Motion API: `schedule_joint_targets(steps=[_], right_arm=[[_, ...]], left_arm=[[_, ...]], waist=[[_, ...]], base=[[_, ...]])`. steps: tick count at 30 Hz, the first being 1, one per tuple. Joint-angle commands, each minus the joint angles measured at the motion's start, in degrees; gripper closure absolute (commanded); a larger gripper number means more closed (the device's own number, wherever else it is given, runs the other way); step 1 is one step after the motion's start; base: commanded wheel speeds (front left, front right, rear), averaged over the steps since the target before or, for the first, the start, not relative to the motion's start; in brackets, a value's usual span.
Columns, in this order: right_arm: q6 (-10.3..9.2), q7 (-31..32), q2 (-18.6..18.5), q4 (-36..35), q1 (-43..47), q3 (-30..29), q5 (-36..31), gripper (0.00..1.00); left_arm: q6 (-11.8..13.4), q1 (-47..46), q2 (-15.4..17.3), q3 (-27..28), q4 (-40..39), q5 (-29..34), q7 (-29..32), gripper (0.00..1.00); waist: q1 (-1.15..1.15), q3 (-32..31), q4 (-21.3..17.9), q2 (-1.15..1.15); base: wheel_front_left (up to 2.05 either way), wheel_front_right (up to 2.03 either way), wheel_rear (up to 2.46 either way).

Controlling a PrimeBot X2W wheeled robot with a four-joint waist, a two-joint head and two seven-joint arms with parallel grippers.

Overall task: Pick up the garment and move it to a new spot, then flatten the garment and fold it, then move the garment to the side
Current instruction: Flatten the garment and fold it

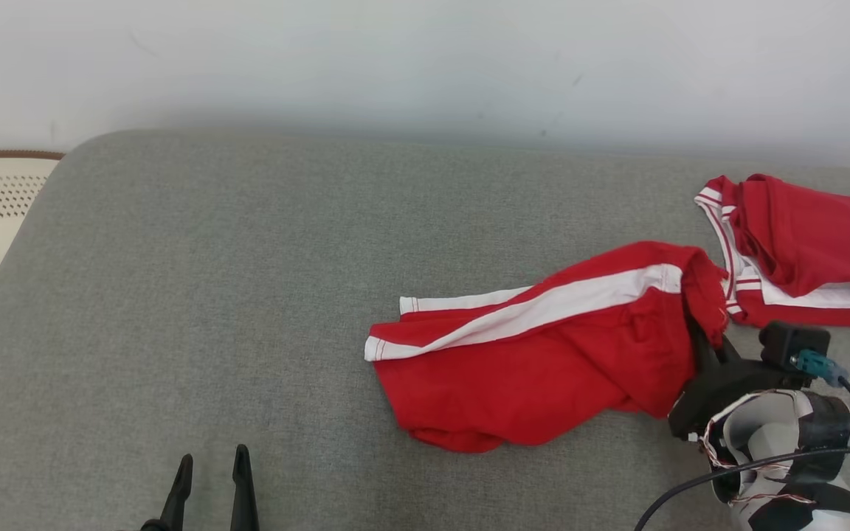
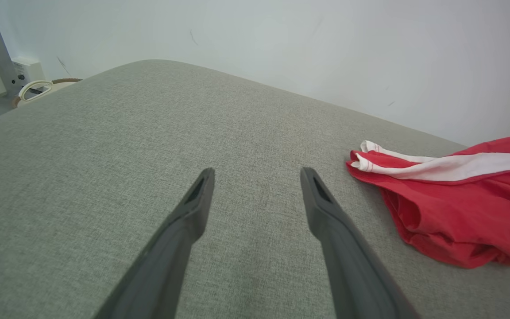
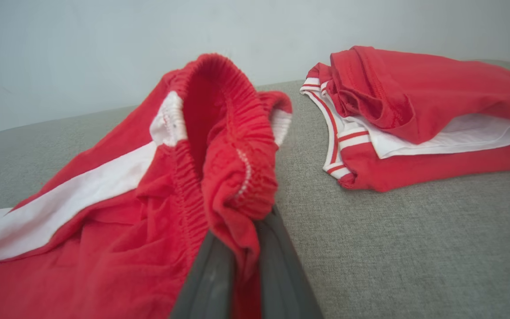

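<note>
Right jaws are pinched tight on the elastic waistband (image 3: 233,146) of the red sports shorts with a white side stripe (image 1: 543,354). That end is held slightly raised, while the legs lie crumpled on the grey upholstered surface (image 1: 211,295), right of centre. Left jaws stand wide apart and empty over bare fabric, well apart from the shorts. Only the grasp looks made: carrying to a new spot, flattening, folding and setting aside all remain. A folded red-and-white garment (image 1: 809,251) lies just beyond.
</note>
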Motion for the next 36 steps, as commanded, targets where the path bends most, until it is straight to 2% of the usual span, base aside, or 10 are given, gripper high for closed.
schedule_joint_targets(steps=[1,7,12,17,21,25,36], right_arm=[[0.0,0.49,0.0,-1.84,0.89,0.79,0.72,1.0],[0.0,5.79,2.13,-12.66,3.81,4.59,4.69,1.0],[0.0,11.96,4.71,-24.41,8.33,8.17,9.39,1.0],[0.0,15.65,7.0,-29.98,10.56,9.6,11.21,1.0],[0.0,16.63,8.44,-29.99,10.07,10.44,11.62,1.0],[0.0,15.93,8.83,-26.97,8.93,11.27,11.04,1.0],[0.0,10.43,8.95,-16.63,3.52,17.64,21.09,1.0]], left_arm=[[0.17,1.24,0.03,-0.08,-0.01,-0.53,-0.21,0.0],[0.03,0.63,0.03,-0.49,0.26,-0.36,-0.21,0.0],[-0.1,0.28,0.03,-1.34,0.63,-0.54,-0.21,0.0],[-0.45,0.03,0.02,-2.26,1.08,-0.76,-0.21,0.0],[-0.61,-0.56,0.04,-3.58,1.65,-0.92,-0.21,0.0],[-0.81,-1.47,0.04,-4.97,2.33,-1.23,-0.21,0.0],[-0.37,-2.08,0.03,-7.19,3.21,-1.63,-0.21,0.0]], waist=[[0.0,-0.35,-0.52,0.0],[0.0,-1.1,-0.34,0.0],[0.0,-1.9,1.43,0.0],[0.0,-1.94,3.23,0.0],[0.0,-1.71,5.12,0.0],[0.0,-1.59,6.95,0.0],[0.0,-1.11,9.37,0.0]], base=[[0.0,0.0,0.0],[0.0,0.0,0.0],[0.0,0.0,0.0],[0.0,0.0,0.0],[0.0,0.0,0.0],[0.0,0.0,0.0],[0.0,0.0,0.0]])
